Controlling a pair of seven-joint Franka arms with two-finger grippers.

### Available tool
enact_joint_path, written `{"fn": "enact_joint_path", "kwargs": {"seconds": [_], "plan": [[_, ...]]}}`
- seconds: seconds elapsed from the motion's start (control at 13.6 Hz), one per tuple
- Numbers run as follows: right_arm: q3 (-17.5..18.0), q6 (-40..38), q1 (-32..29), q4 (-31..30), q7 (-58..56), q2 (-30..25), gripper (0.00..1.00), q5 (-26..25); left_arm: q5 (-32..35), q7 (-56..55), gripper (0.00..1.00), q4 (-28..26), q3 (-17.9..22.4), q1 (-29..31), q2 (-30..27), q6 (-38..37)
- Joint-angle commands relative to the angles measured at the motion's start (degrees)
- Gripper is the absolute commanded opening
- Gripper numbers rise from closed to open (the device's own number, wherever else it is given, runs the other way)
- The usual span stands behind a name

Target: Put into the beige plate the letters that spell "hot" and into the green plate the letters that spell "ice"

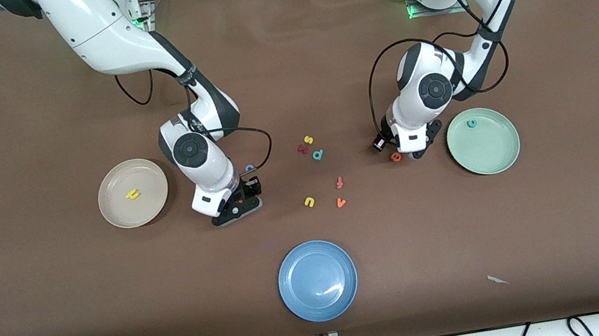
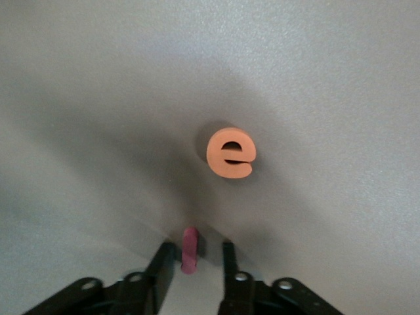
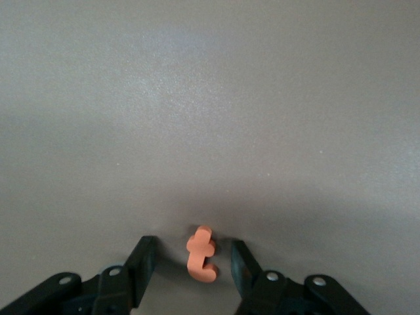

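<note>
Your left tool is down at the green plate's nine o'clock. Its fingers are spread astride the dark red i, not yet pinching, with the orange e just beside. Your right tool, at the beige plate's three o'clock, straddles the orange t the same way, set to grip. The beige plate holds the yellow h; the green plate holds the teal c.

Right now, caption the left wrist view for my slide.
Left gripper down at the table, straddling the red i, orange e lying close by.
</note>
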Motion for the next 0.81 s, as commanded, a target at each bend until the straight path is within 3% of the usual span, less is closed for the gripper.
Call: {"fn": "enact_joint_path", "kwargs": {"seconds": [0.0, 0.07, 0.22, 0.37, 0.51, 0.73], "plan": [[-0.9, 0.3, 0.8, 1.3, 0.6, 1.1, 0.27, -0.8, 1.9, -0.1, 0.07, -0.1, 0.7, -0.5, 1.1, 0.9], [-1.1, 0.3, 0.8, 1.3, 0.6, 1.1, 0.17, -0.8, 3.2, -0.1, 0.02, -0.1, 0.7, -0.4, 1.1, 0.8], [-1.2, 0.0, 0.8, 1.1, 0.4, 0.9, 0.00, -0.8, 5.5, -0.1, 0.00, -0.1, 0.7, 0.2, 1.0, 0.2], [-2.2, -0.3, 0.9, 0.8, 0.0, 0.2, 0.00, -1.0, 7.3, 1.4, 0.00, 0.0, 0.7, 0.3, 0.4, -2.7], [-3.9, -3.6, 0.9, -1.7, -2.5, -3.4, 0.00, -1.0, 10.4, 6.3, 0.00, 2.1, 0.5, 2.5, -2.4, -12.4], [-5.9, -14.6, 0.5, -5.2, -7.1, -11.2, 0.00, -1.0, 9.1, 17.3, 0.00, 5.4, -0.3, 7.3, -6.0, -24.0]]}}
